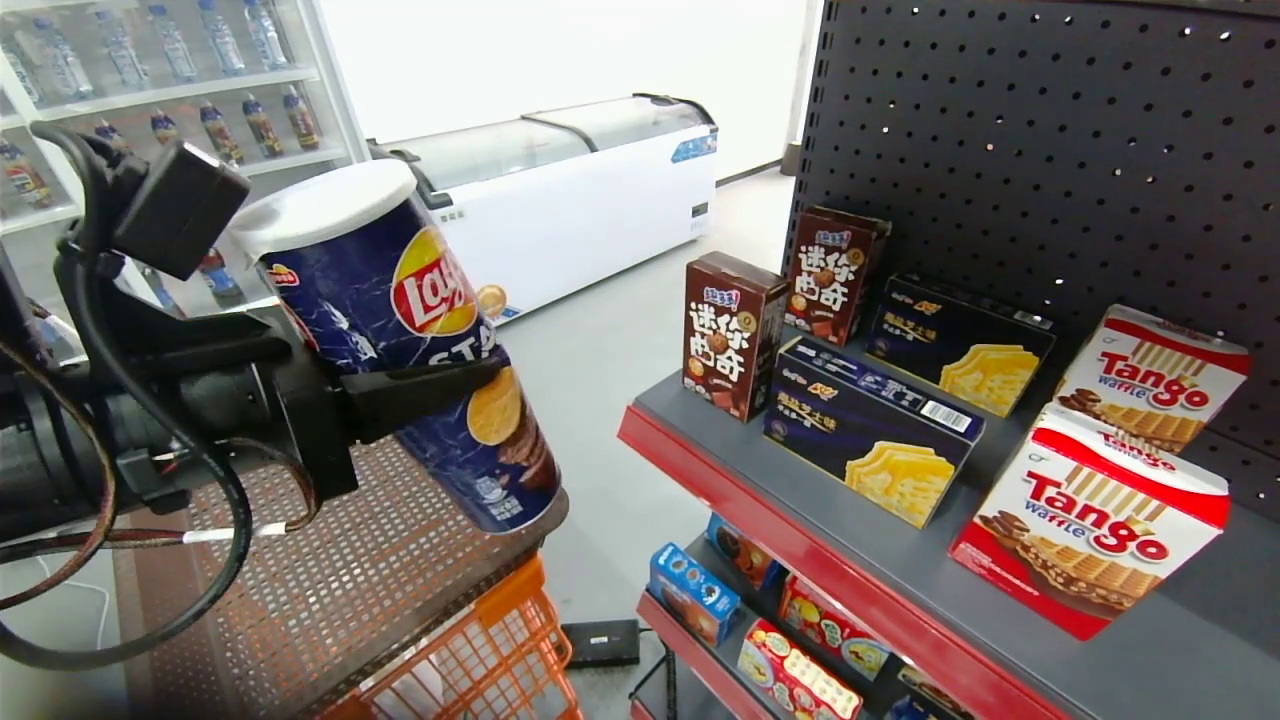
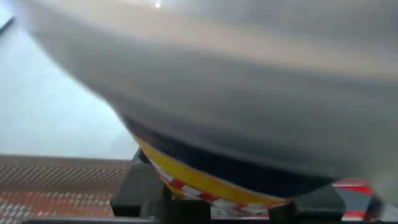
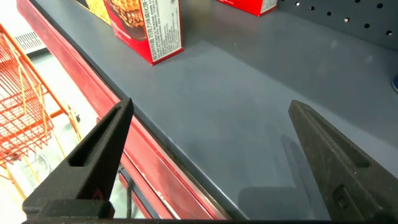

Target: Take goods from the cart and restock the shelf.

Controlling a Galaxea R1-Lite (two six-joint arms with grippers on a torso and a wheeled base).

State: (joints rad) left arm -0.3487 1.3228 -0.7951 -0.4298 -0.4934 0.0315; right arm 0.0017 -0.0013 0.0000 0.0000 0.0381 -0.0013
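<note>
My left gripper (image 1: 420, 385) is shut on a tall dark blue can of crisps (image 1: 400, 340) with a white lid, held tilted above the orange cart (image 1: 470, 660), left of the shelf. The can's lid (image 2: 205, 180) looms close in the left wrist view. The grey shelf (image 1: 880, 540) with a red front edge carries brown boxes (image 1: 730, 335), dark blue boxes (image 1: 870, 430) and red-and-white waffle boxes (image 1: 1095, 520). My right gripper (image 3: 214, 162) hangs open over a bare stretch of the shelf (image 3: 249, 118), nothing between its fingers, a red-and-white box (image 3: 146, 28) farther along.
A black pegboard (image 1: 1050, 140) backs the shelf. Lower shelves hold small snack packs (image 1: 700, 595). A white chest freezer (image 1: 560, 200) and a drinks cooler (image 1: 170, 80) stand behind. A brown perforated panel (image 1: 330, 570) lies over the cart. Grey floor separates cart and shelf.
</note>
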